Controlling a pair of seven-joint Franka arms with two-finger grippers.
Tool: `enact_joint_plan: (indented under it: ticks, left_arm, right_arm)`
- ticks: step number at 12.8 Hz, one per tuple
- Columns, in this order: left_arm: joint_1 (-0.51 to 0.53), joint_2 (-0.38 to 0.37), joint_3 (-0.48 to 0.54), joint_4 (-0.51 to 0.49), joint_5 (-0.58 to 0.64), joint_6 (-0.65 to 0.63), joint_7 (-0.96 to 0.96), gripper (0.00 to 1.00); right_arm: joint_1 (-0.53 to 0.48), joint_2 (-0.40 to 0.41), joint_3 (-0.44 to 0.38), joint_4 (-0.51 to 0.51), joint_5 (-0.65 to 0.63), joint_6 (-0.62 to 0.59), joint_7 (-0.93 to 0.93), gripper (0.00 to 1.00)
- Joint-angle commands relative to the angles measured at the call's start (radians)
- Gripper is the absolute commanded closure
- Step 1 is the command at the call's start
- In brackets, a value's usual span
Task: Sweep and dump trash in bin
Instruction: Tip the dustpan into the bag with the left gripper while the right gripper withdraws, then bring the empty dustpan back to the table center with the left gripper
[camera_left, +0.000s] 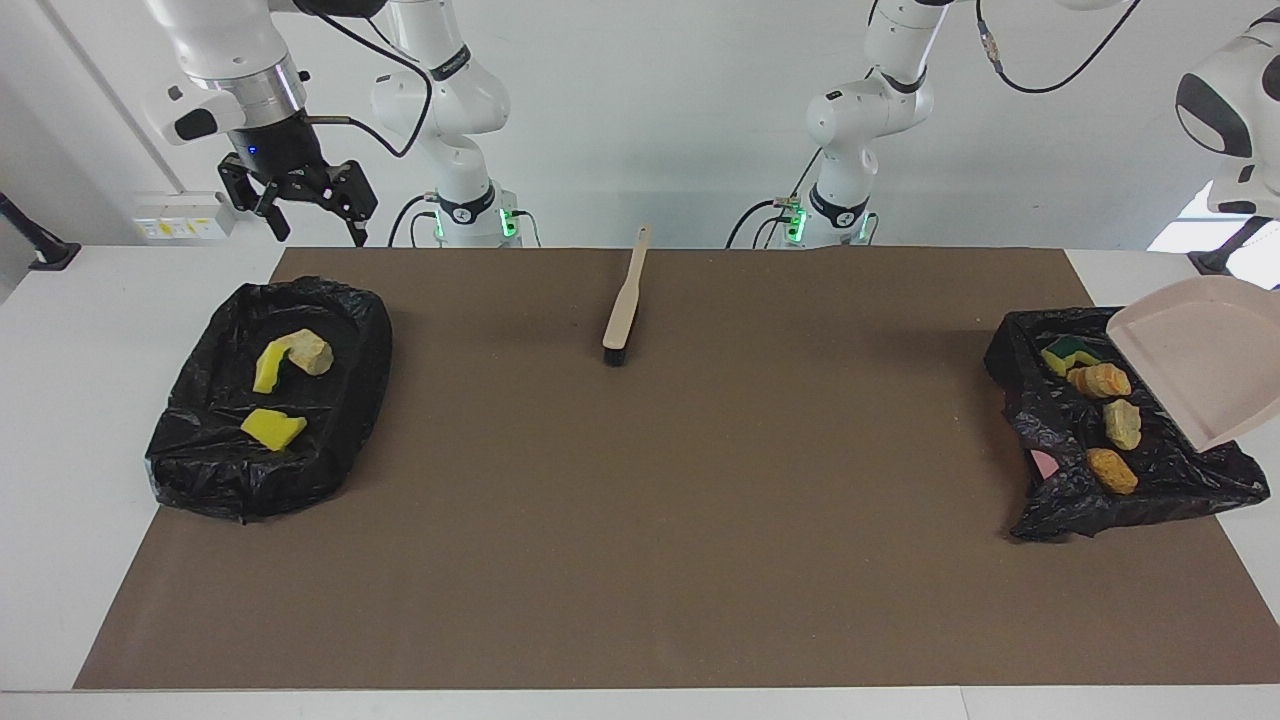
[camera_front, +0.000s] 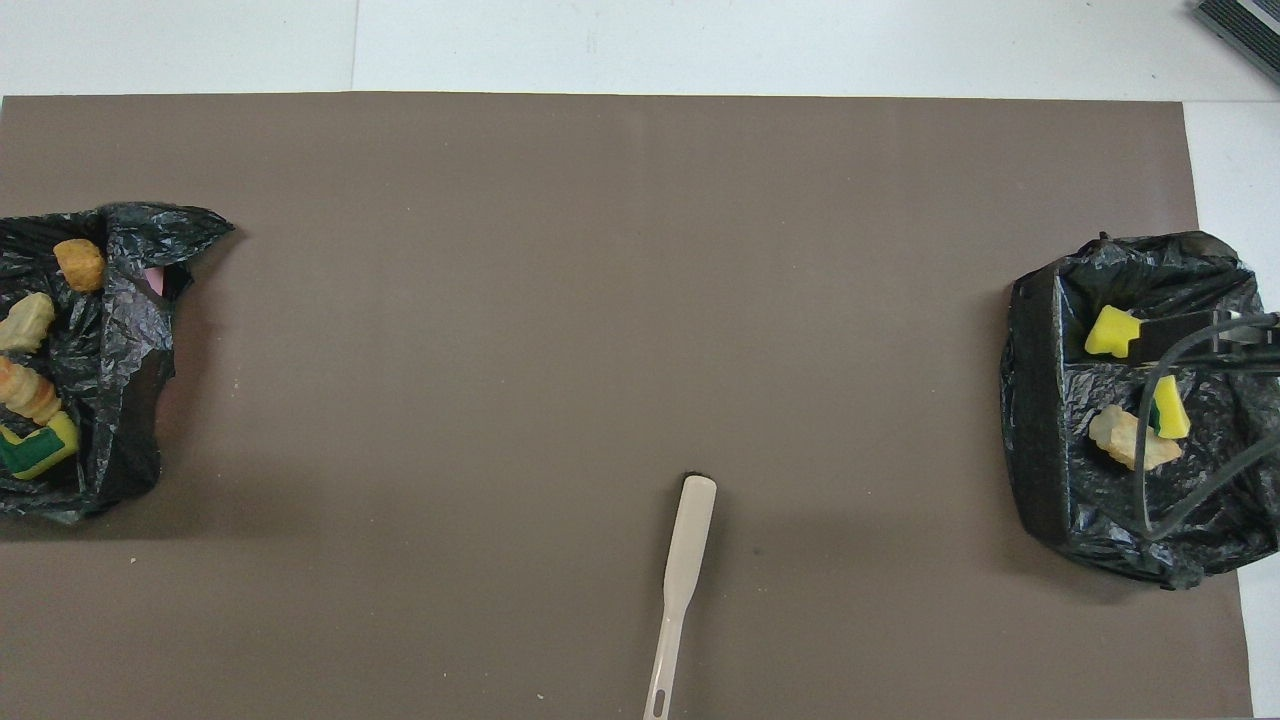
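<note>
A robotics lab: two white arms bolted behind a table with brown mat, bare white walls.
</note>
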Motion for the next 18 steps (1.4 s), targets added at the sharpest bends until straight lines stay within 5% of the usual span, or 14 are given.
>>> enact_joint_plan:
  ticks: [1,3,10,18]
  left_arm:
    - [-0.006,-0.007,0.000,0.014,-0.166,-0.046,-0.024,1.00]
    - [-0.005,-0.016,0.002,0.000,-0.334,-0.075,-0.124,1.00]
    - [-0.207,-0.039,-0.003,-0.098,-0.526,-0.180,-0.877,1.00]
    - [-0.567,0.026,-0.003,-0.204,-0.655,-0.042,-1.632,1.00]
  right_arm:
    - [-0.004,-0.004,0.003,0.005,0.001,-0.008,-0.012,0.00]
    - [-0.004,-0.004,0.003,0.005,0.002,-0.008,-0.012,0.00]
    - [-0.004,-0.004,0.003,0.005,0.002,-0.008,-0.012,0.00]
    - [-0.004,-0.004,0.003,0.005,0.002,-0.008,-0.014,0.00]
